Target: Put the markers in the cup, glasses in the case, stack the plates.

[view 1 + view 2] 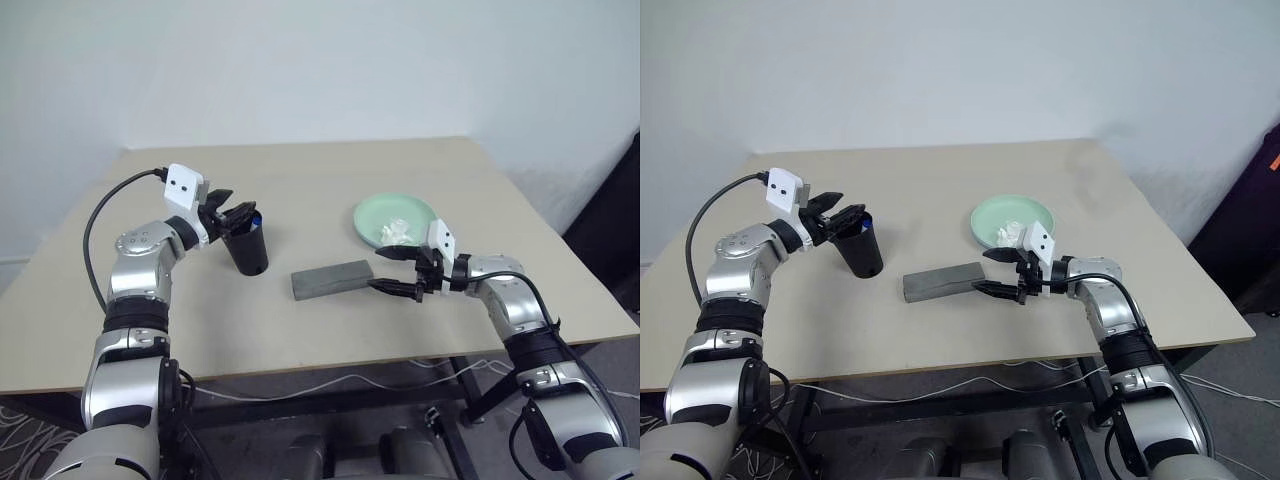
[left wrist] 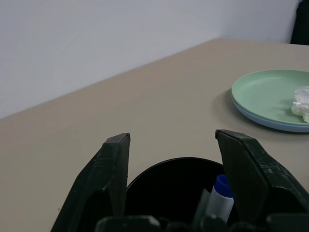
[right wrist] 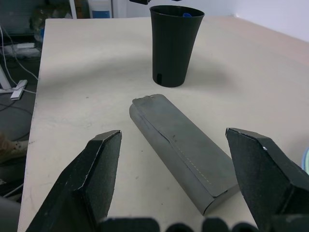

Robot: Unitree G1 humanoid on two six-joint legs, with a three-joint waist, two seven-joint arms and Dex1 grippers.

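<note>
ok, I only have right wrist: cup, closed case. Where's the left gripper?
Observer: Left gripper is right at the cup rim, jaws open over its mouth.
Operator: Markers in?
Observer: Left wrist view looks into the cup: a blue-capped marker stands inside, with a second pale shaft beside it. I can't tell that one's cap.
Operator: Plates?
Observer: Stacked. The green plate sits on the blue plate, with a tissue on top. They're just beyond the case.
</note>
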